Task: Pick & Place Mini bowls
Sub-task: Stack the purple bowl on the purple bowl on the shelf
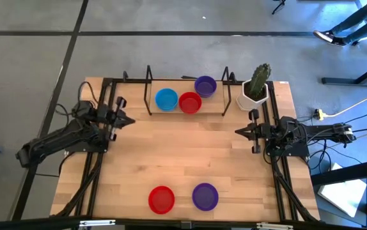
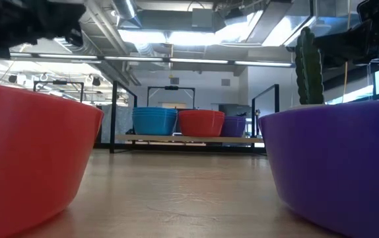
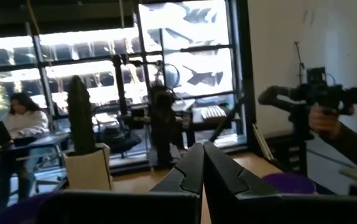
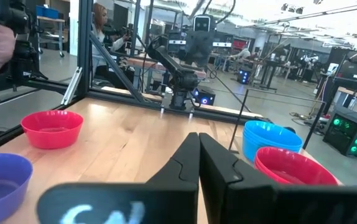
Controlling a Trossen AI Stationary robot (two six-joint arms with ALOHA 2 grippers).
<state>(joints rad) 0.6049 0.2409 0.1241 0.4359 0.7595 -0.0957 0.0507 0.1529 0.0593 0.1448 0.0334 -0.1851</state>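
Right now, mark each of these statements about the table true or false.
1. Three stacks of bowls sit on the rack at the far edge. True: blue bowls, red bowls, purple bowls.
2. The left gripper holds a blue bowl. False: its fingers are shut on nothing.
3. A red bowl and a purple bowl sit side by side at the near edge. True.
4. The cactus pot lies tipped over. False: it stands upright by the rack.
5. The right gripper is wide open. False: shut, empty.

Both arms (image 1: 75,134) (image 1: 298,133) at opposite table edges, jaws closed, empty.
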